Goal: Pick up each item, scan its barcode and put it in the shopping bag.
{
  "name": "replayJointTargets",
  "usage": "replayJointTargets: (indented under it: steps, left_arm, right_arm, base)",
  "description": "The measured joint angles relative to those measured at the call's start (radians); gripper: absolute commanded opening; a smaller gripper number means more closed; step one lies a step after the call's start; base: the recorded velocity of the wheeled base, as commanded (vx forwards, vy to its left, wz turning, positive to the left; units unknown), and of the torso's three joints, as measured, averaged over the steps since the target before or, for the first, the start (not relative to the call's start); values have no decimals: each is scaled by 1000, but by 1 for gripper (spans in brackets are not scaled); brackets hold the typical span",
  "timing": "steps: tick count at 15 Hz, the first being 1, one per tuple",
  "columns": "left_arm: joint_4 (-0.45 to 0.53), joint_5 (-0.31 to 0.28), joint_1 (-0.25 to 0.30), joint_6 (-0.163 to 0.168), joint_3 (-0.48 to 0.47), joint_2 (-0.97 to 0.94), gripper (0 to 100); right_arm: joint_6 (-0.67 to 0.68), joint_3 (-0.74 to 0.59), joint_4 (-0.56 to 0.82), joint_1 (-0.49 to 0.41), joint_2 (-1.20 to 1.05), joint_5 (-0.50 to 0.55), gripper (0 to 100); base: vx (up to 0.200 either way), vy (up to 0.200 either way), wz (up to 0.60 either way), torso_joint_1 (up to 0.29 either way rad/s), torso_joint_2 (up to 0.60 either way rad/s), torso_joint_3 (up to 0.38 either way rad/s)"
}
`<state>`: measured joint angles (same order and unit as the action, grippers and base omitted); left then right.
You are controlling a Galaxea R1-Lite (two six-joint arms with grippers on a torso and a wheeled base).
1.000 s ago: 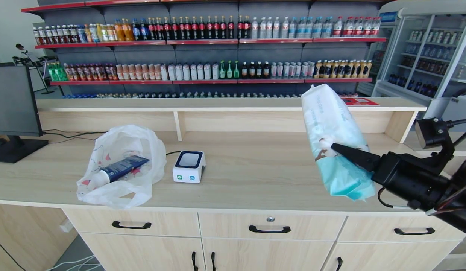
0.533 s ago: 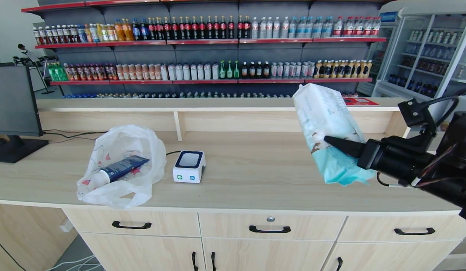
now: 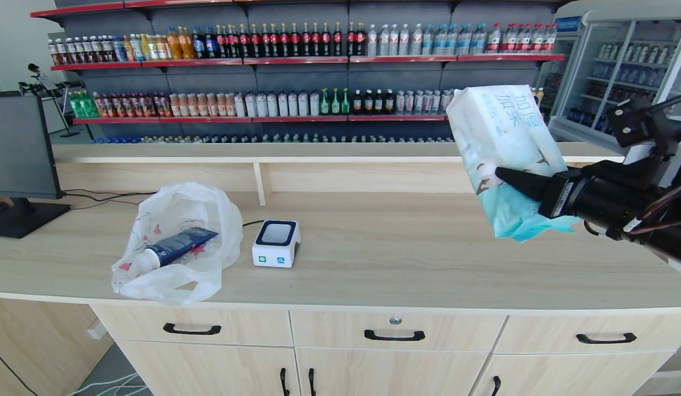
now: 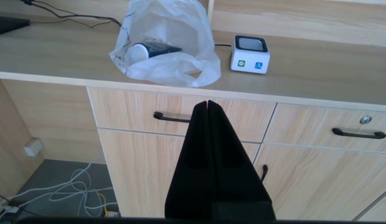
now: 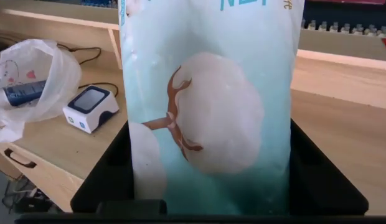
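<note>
My right gripper [image 3: 502, 175] is shut on a pale blue and white tissue pack [image 3: 505, 148], held upright in the air above the counter's right side; the pack [image 5: 208, 106] sits between the two black fingers in the right wrist view. The small white barcode scanner [image 3: 276, 243] stands mid-counter, well to the left of the pack. Left of it lies the translucent white shopping bag [image 3: 175, 242] with a dark blue tube [image 3: 178, 246] inside. My left gripper [image 4: 208, 106] hangs shut below the counter front, in front of the drawers, holding nothing.
A black monitor [image 3: 18, 159] stands at the counter's far left. A raised wooden ledge [image 3: 318, 151] runs along the back of the counter [image 3: 400, 258]. Drink shelves [image 3: 296, 60] and a fridge [image 3: 615, 77] stand behind.
The right arm has lifted the tissue pack higher and slightly rightward, turning it more upright. Bag, tube and scanner have not moved.
</note>
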<state>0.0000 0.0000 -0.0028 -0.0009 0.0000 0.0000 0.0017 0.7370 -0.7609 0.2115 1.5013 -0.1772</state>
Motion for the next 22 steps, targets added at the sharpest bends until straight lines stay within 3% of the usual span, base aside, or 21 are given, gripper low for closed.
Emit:
replayJointTargets:
  steps: [3,8,10,13,16,19,22]
  left_arm:
    - [0,0,-1,-3,0,0,0]
    - [0,0,0,-2,0,0,0]
    - [0,0,-1,-2,0,0,0]
    - [0,0,0,-1,0,0,0]
    - [0,0,0,-1,0,0,0]
    - [0,0,0,-3,0,0,0]
    - [0,0,0,-3,0,0,0]
  right_arm:
    - [-16,-70,-10,-1,-77,112,0]
    - [4,-197,-80,-37,-96,128,0]
    - [5,-141,-87,-66,-53,134,0]
    - [3,49,-83,-79,61,117,0]
    - [-39,171,-115,-69,157,-45,0]
    - [-28,122,-147,-67,161,-75,0]
    - [-4,88,-199,-121,163,44,0]
  base:
    - [0,0,0,0,0,0]
    - [0,0,0,0,0,0]
    - [0,0,0,0,0,0]
    - [0,0,0,0,0,0]
    - [0,0,0,0,0,0]
    - [0,0,0,0,0,0]
    - [0,0,0,0,0,0]
